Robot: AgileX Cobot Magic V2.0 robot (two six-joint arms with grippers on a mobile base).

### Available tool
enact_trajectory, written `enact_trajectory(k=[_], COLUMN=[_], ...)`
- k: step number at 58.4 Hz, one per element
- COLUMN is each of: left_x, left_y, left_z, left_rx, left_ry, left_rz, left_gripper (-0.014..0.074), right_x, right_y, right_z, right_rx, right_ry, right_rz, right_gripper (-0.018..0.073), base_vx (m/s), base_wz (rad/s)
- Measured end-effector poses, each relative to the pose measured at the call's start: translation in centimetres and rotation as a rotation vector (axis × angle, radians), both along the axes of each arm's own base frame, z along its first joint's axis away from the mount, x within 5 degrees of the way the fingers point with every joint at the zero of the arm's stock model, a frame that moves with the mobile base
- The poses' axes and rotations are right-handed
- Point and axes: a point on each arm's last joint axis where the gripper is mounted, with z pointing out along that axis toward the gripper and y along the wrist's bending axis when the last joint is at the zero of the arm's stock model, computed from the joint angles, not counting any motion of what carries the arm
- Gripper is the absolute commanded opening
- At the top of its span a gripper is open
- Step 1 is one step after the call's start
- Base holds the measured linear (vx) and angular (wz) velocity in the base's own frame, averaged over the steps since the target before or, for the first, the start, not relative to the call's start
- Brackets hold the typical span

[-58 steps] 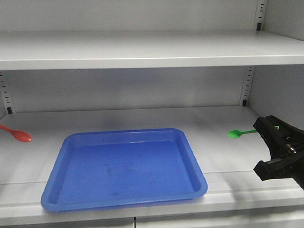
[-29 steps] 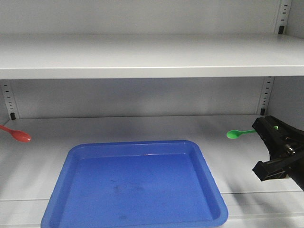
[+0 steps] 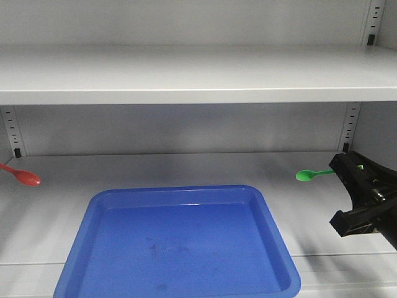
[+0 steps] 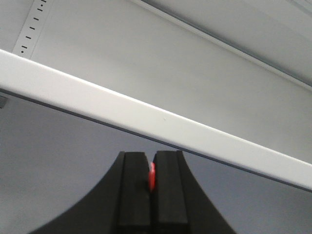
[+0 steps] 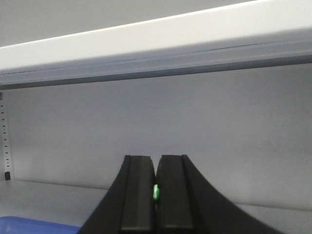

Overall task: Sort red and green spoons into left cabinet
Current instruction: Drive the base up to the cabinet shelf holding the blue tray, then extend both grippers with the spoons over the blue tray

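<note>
Right pincer clenched on green spoon, bowl held out leftward above cabinet shelf. Left pincer clenched on red spoon, sliver of red between pads; bowl poking in at far left. Blue tray on shelf between.

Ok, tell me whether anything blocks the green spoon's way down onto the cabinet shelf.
Nothing visible does. The thin green plastic spoon, held in the right claw, hangs over bare pale grey metal shelf, right of the blue plastic tray.
</note>
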Motion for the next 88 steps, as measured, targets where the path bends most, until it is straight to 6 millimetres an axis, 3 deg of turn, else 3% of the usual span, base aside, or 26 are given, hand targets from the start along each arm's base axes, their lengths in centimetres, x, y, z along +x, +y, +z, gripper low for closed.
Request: enact_trajectory(k=[43,54,62,75,88], left_x=[-0.1,0.5,1.6,4.6,6.5], left_y=[-0.3,-3.4,-5.6,-8.4,-9.8], left_z=[0.1,-2.0,-3.6,-3.8,-4.8], left_rx=[0.020,0.195,0.210,0.179,0.145], left_ry=[-0.017,0.082,0.178,0.212,0.266], left_rz=[-0.024,-0.300,-0.471,-0.577,-0.625], left_gripper=[0.0056,0.0056,0.0056,0.0056,0.0115], right_x=[-0.1,-0.1,0.4,1.9,4.2], right_y=[0.2,1.1,2.2,6.5,9.1], right_z=[-0.1,-0.8,-1.9,-4.6,-4.1], right_rx=[-0.030,-0.096,-0.046,-0.073,-0.153], right_ry=[-0.002,0.015,0.068,0.192,0.266], right_rz=[0.019,0.115,0.205,0.353,0.345], right_gripper=[0.0081,0.0081,0.0081,0.0095,0.0179], base_vx=[0.00,0.00,0.00,0.00,0.00], base_wz=[0.00,0.00,0.00,0.00,0.00])
